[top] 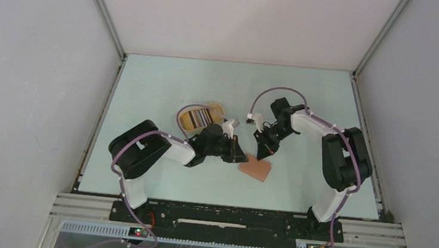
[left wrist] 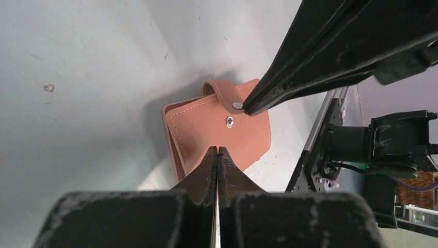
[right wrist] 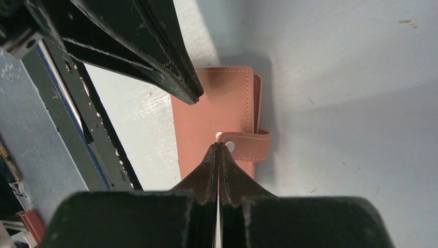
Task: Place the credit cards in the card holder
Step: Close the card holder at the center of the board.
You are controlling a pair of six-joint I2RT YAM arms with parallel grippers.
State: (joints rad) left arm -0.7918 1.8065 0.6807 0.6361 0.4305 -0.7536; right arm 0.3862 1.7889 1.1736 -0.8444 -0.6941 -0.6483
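The card holder point(top: 255, 170) point(left wrist: 206, 129) point(right wrist: 212, 116), flat and reddish-brown, lies closed on the table between the two arms. Its snap tab point(left wrist: 222, 92) point(right wrist: 252, 145) is unfastened and curls up off the cover. My left gripper point(top: 242, 156) point(left wrist: 217, 150) is shut with nothing in it, its tips pointing down at the holder's cover. My right gripper point(top: 262, 154) point(right wrist: 219, 146) is also shut, its tips touching the free end of the tab by the snap. The credit cards point(top: 198, 118) show as dark and light stripes in an oval tray behind the left arm.
The oval tan tray point(top: 215, 107) sits on the pale green table point(top: 166, 83) just behind my left wrist. White walls close the table in at the left, right and back. The metal rail with the arm bases point(top: 227, 217) runs along the near edge.
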